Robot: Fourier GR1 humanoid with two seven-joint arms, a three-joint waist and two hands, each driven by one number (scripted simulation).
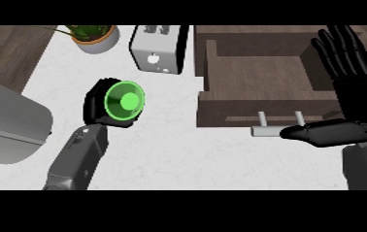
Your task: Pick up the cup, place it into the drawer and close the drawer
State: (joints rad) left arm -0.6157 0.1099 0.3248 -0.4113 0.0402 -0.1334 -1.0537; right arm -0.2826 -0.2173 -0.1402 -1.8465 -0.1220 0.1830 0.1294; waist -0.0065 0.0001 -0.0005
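A bright green cup (125,101) lies on its side in my left hand (98,105), its mouth or base facing the camera; black fingers curl round its far side, above the white counter (179,148). The brown wooden drawer (261,75) stands pulled out to the right, its inside bare, and a pale bar handle (276,129) sticks out of its front. My right hand (337,129) rests open at the right edge, fingers up over the drawer's right wall and thumb lying just beside the handle.
A white and silver toaster (158,49) stands at the back, just left of the drawer. A potted plant (94,36) sits at the back left. A grey rounded appliance (22,129) fills the left edge.
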